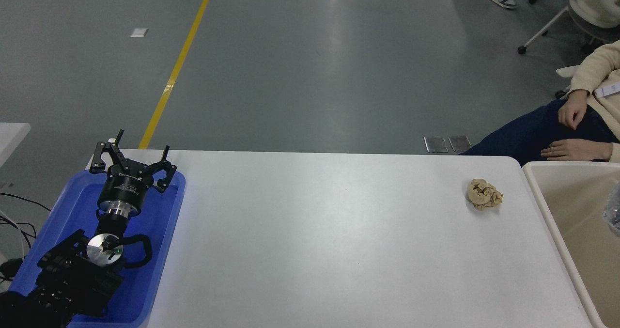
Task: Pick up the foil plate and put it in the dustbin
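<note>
The dustbin [571, 166] is a large beige bin at the table's right end, cut off by the picture's right edge. A small piece of shiny wrinkled silver, the foil plate [613, 215], shows at the right edge inside the bin. The rest of it is out of view. My left gripper [141, 146] is open and empty, parked over the blue tray at the lower left. My right arm and gripper are out of view.
A blue shallow tray [162, 250] lies under the left arm at the table's left end. A small tan paper wad [484, 194] lies on the white table [319, 236] near the bin. A person sits at the far right, hands [571, 149] on lap beside the bin.
</note>
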Controlling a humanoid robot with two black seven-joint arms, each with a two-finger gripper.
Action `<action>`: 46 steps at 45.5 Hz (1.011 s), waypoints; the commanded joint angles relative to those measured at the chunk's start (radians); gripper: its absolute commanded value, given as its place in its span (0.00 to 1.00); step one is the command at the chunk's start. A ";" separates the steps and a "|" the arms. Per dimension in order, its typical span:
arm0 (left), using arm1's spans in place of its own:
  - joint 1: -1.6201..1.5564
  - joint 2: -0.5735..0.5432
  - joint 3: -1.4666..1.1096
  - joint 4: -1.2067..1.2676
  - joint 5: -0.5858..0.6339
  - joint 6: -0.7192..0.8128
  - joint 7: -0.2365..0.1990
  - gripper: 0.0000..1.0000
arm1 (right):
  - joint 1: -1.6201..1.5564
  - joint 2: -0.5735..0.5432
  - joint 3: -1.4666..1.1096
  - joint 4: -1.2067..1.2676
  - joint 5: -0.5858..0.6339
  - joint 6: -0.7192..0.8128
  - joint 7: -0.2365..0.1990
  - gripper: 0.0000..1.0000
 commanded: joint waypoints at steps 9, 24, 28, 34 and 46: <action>0.000 0.000 0.000 0.000 0.000 0.000 0.001 1.00 | -0.244 0.147 0.107 -0.286 0.010 -0.135 -0.012 0.00; 0.000 0.000 0.000 0.000 -0.002 0.000 0.000 1.00 | -0.315 0.223 0.156 -0.330 0.013 -0.283 -0.010 0.00; 0.000 0.000 0.000 0.001 -0.002 0.000 0.000 1.00 | -0.316 0.223 0.162 -0.332 0.013 -0.285 -0.010 0.00; 0.000 0.000 0.000 0.001 -0.002 0.000 0.000 1.00 | -0.316 0.221 0.163 -0.330 0.013 -0.287 -0.010 0.00; 0.000 0.000 0.000 0.001 0.000 0.000 0.001 1.00 | -0.316 0.221 0.163 -0.330 0.013 -0.400 -0.009 0.91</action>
